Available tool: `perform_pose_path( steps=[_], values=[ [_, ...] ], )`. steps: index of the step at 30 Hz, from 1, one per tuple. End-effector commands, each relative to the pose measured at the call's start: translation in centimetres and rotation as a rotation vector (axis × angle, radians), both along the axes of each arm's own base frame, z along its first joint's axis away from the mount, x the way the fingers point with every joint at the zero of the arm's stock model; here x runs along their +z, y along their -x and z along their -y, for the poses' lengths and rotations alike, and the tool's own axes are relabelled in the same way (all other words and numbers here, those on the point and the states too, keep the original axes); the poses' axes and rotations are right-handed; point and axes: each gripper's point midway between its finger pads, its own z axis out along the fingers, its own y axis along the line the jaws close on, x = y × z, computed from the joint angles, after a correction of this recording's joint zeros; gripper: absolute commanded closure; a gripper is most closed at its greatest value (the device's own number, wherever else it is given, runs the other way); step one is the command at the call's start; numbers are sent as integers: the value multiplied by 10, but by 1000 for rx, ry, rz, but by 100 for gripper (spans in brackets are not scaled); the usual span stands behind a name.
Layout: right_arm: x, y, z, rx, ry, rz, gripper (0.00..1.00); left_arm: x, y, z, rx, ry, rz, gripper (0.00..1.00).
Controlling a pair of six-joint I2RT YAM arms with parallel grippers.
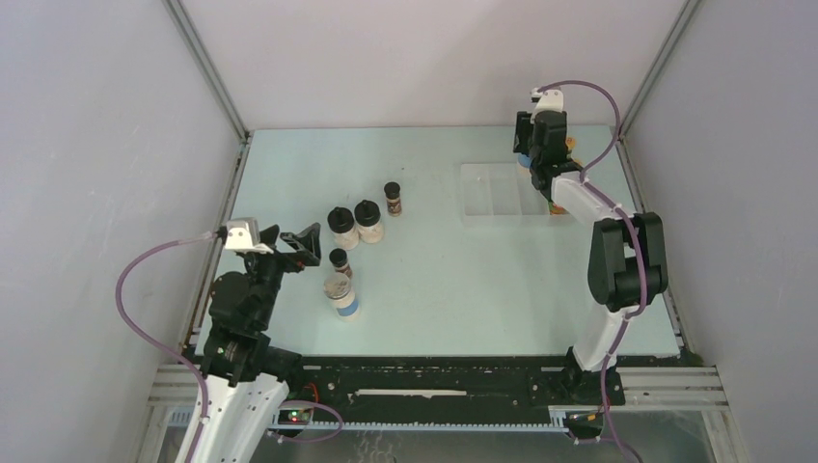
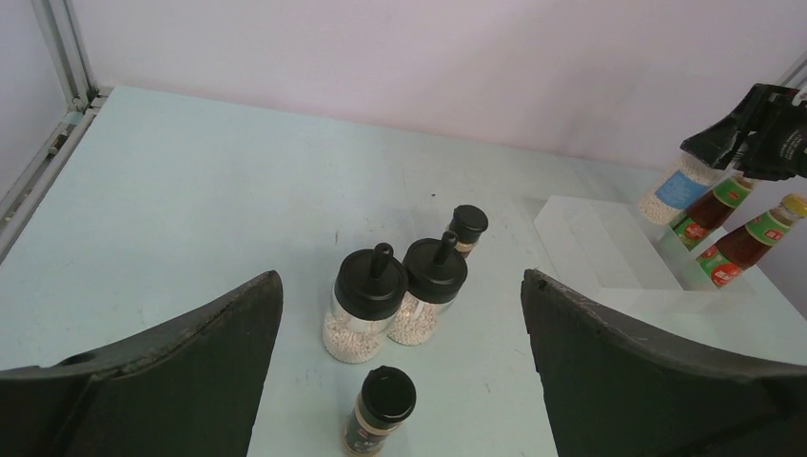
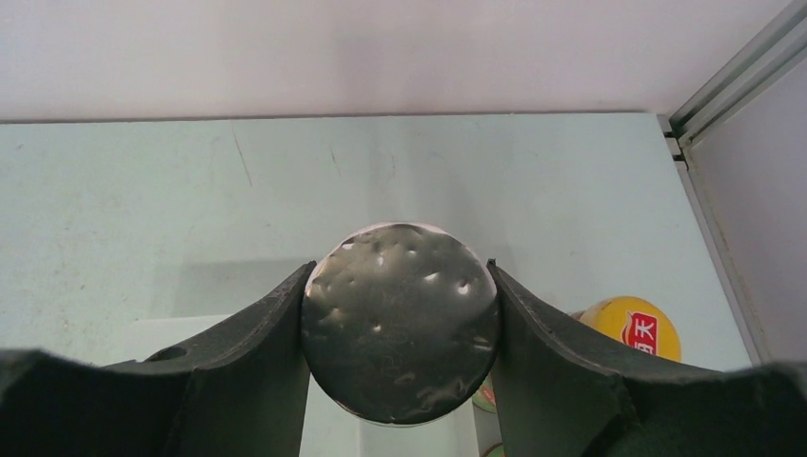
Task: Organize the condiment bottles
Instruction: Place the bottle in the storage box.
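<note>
My right gripper (image 3: 400, 268) is shut on a grey-lidded, blue-labelled jar (image 2: 674, 192), its dimpled lid (image 3: 401, 319) filling the gap between the fingers, above the right end of a clear tray (image 1: 487, 193). Two slim red sauce bottles (image 2: 716, 204) (image 2: 754, 240) with yellow caps (image 3: 630, 327) stand at that end. My left gripper (image 1: 289, 242) is open and holds nothing, just left of a loose cluster: two black-lidded pale jars (image 1: 341, 228) (image 1: 368, 220), two tiny dark jars (image 1: 393, 198) (image 1: 339, 260) and a second grey-lidded jar (image 1: 341, 294).
The tray's left compartments (image 2: 595, 243) hold nothing. Aluminium frame rails (image 1: 207, 82) and white walls close in the table on both sides and at the back. The right arm's elbow (image 1: 627, 260) hangs over the table's right side.
</note>
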Motion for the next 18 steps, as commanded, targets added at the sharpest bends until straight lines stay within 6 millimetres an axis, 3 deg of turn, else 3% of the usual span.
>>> perform_pose_path(
  steps=[1,18],
  values=[
    [50,-17,7,-21,-27,141,100,-2,-3,5,-27,-18,3,0],
    [14,-23,5,-14,-56,77,100,-5,-7,7,-31,-20,-12,0]
  ],
)
